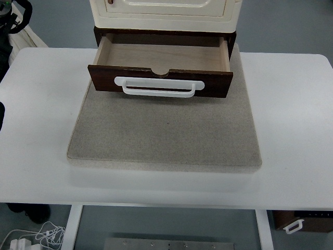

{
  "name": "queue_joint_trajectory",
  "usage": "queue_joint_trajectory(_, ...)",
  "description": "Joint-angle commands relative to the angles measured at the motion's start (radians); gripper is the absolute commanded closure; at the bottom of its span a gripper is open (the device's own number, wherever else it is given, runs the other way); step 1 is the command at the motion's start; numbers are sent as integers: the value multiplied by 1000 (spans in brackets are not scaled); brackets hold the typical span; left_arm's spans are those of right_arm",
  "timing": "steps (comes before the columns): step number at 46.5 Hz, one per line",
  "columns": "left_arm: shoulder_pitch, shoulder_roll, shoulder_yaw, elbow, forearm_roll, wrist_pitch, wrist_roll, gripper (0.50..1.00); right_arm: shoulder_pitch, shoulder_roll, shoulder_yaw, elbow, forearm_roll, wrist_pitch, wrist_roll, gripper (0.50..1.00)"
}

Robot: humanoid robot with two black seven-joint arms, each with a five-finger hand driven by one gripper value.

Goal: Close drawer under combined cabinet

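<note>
Facing me across the mat (161,135) on the surface (41,104), the drawer (161,65) stands pulled open under the cabinet (164,13), handle (158,87) ready for pushing, though neither hand is in view, so my fingers' state is unknowable.

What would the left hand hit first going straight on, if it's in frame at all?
Cannot say: only a dark sliver at the left edge may be it, heading unreadable. Rightward from there, bare table comes first, then the grey mat.
</note>
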Motion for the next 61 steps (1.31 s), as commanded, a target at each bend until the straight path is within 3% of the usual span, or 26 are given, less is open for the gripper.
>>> queue_joint_trajectory(1, -6, 22, 0, -33, 1, 0, 1, 504, -1, 0, 0, 0, 0, 0, 0, 548)
queue_joint_trajectory(24, -15, 175, 2, -374, 32, -1, 1, 504, 0, 0, 0, 0, 0, 0, 0, 548)
queue_joint_trajectory(37, -14, 195, 14, -573, 62, 15, 1, 504, 0, 0, 0, 0, 0, 0, 0, 548)
queue_joint_trajectory(50, -18, 201, 163, -800, 69, 49, -1, 504, 0, 0, 0, 0, 0, 0, 0, 548)
queue_joint_trajectory(61, -86, 192, 345, -894, 116, 55, -1, 504, 0, 0, 0, 0, 0, 0, 0, 548)
